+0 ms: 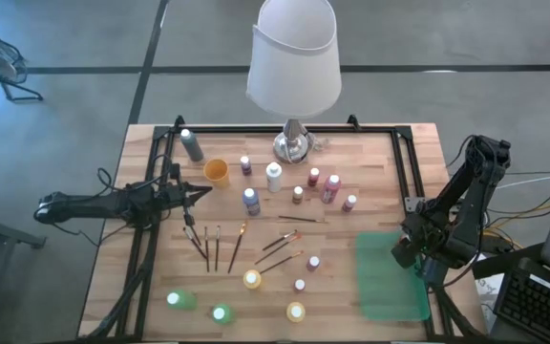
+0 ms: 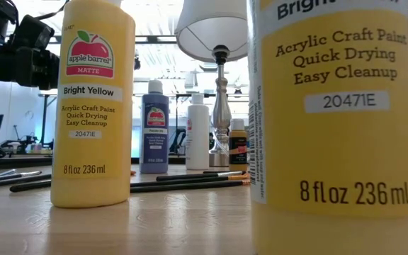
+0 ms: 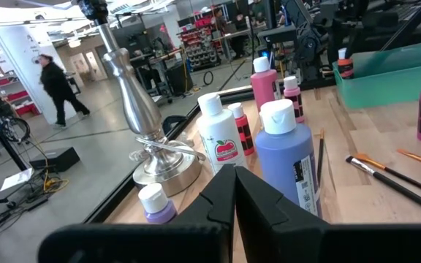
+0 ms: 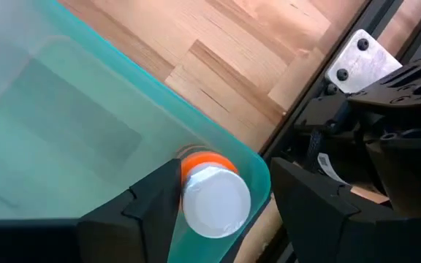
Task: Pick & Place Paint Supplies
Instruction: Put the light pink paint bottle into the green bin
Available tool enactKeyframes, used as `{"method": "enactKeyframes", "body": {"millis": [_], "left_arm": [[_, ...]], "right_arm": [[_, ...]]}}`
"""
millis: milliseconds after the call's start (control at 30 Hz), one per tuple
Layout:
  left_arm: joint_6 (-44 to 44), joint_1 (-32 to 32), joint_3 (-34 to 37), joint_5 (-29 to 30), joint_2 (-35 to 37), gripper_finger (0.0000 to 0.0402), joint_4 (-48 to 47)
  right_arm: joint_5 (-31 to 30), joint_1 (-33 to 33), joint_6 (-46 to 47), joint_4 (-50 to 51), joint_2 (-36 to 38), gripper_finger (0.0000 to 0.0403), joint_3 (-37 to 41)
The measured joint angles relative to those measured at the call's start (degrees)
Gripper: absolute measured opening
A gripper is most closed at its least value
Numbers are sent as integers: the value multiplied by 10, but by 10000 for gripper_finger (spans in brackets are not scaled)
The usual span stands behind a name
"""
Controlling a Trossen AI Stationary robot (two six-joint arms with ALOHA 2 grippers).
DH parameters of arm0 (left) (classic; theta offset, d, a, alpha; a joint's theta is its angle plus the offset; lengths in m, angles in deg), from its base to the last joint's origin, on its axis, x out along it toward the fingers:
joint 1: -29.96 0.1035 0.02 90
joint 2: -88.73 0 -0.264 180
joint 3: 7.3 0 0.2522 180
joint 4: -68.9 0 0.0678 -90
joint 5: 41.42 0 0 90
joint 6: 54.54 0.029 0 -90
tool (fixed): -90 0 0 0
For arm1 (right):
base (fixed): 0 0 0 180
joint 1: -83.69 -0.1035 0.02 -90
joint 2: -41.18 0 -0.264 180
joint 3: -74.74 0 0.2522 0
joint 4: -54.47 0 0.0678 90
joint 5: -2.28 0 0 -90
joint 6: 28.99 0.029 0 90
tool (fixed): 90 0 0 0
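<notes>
Wooden tabletop (image 1: 285, 263): right gripper (image 4: 221, 191) jaws spread over translucent green plastic tray (image 4: 64, 139), white-capped orange paint bottle (image 4: 212, 196) released inside at corner. Lift straight up; avoid tipping bottle. Left gripper (image 3: 234, 191) clenched, empty, beside blue bottle (image 3: 287, 161).

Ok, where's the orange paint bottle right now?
The orange paint bottle is inside the green tray, against its corner wall, on the table's right side. It sits between the open fingers of the right claw.

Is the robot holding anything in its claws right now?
No. The right gripper has its jaws open around an orange bottle in the green tray, not pinching it. The left gripper is shut and empty.
</notes>
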Motion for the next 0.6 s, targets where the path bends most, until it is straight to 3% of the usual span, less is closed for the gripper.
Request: {"method": "enactKeyframes", "body": {"millis": [600], "left_arm": [[0,0,0,0,0,13,0]], "right_arm": [[-32,0,5,6,0,253,-4]]}}
